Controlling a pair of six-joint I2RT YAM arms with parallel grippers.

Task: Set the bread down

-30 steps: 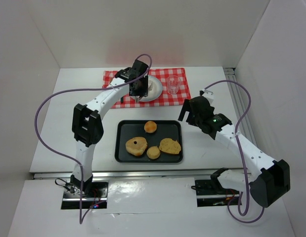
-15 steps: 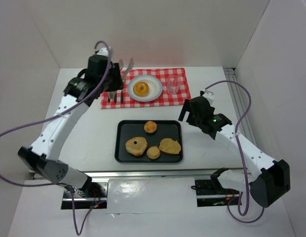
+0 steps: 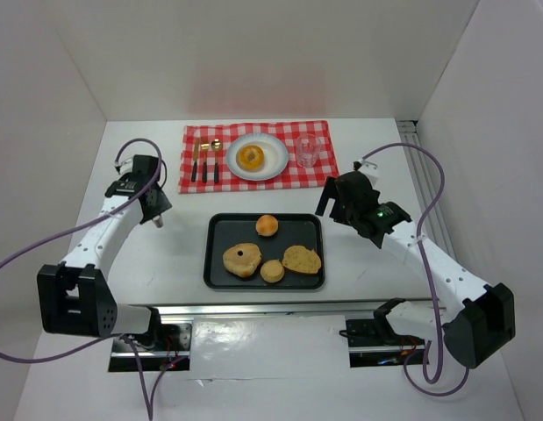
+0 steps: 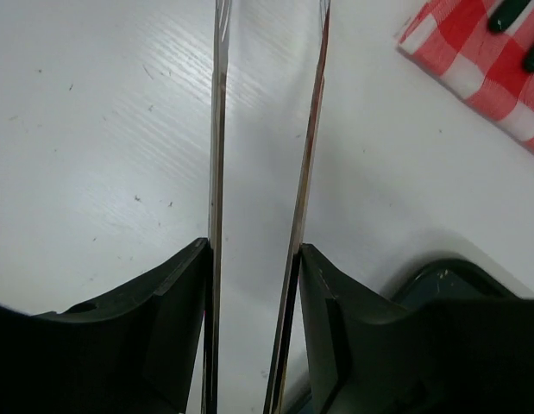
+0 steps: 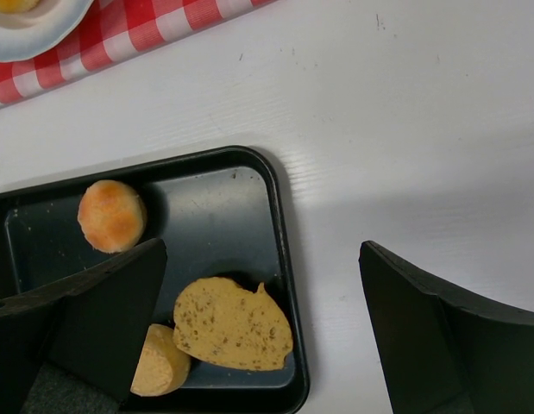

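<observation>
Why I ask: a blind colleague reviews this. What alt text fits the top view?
A doughnut sits on a plate on a checked cloth. Nearer, a tray holds four other breads; the left gripper, holding metal tongs, and the open right gripper hang either side.

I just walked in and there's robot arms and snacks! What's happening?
Two robot arms are setting a little table. The orange doughnut sits on the white plate on the checked cloth, so the bread looks placed. The left gripper is holding metal tongs above the table, away from the plate. The right gripper hangs open by the black tray, where four other breads lie.
</observation>
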